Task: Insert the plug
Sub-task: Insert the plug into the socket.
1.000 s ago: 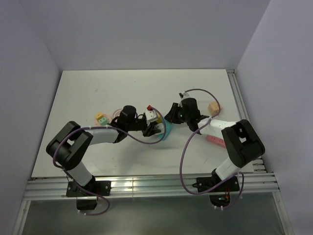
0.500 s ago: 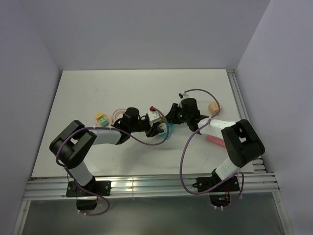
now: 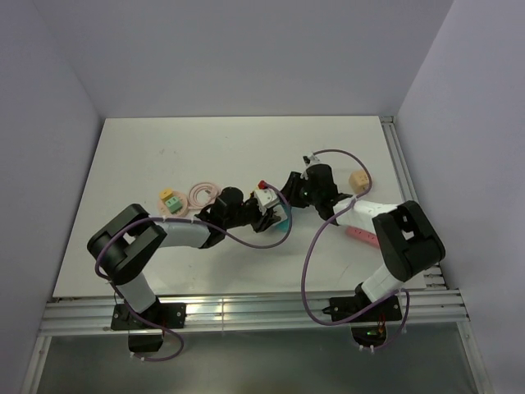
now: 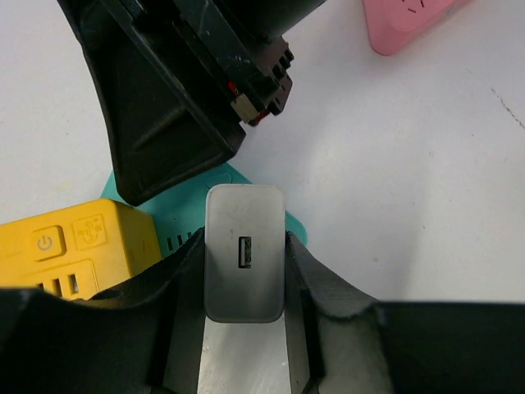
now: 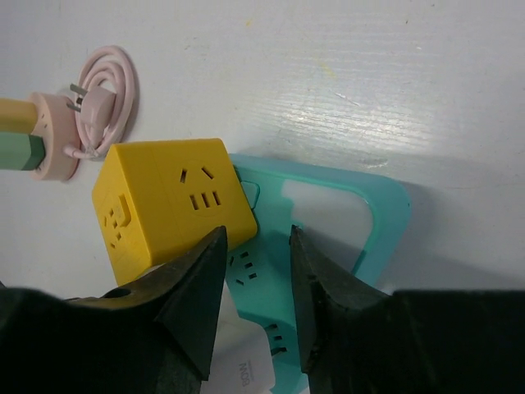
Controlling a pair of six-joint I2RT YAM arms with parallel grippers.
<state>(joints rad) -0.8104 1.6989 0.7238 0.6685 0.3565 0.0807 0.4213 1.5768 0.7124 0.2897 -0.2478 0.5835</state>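
Left claw (image 4: 244,240) is seen clamped narrowly on a white rectangular plastic block (image 4: 244,283) with a USB port in its exposed face. The block is held over a teal plastic power strip (image 4: 176,220) near the middle of the white table (image 3: 164,156). Whether block and strip touch cannot be told. A yellow plastic socket cube (image 5: 164,197) is set on the strip, just beside the block.

The right claw (image 5: 256,238) is held part-open, with nothing between its fingers. It is poised above the strip, close to a corner of the cube.

The small mint-green rectangular plastic plug (image 3: 173,203) is sitting on a round pink base well to the left of both claws. It is just beside a small orange-yellow piece (image 3: 168,194) and near a coiled pink cable (image 3: 203,194), and it is gripped by neither claw.

Compared with a second ago, the left claw and its block have been carried slightly rightward. The pink coil, then partly hidden behind the left wrist, is now fully exposed. The right claw's place is little changed, and the plug has not been moved.
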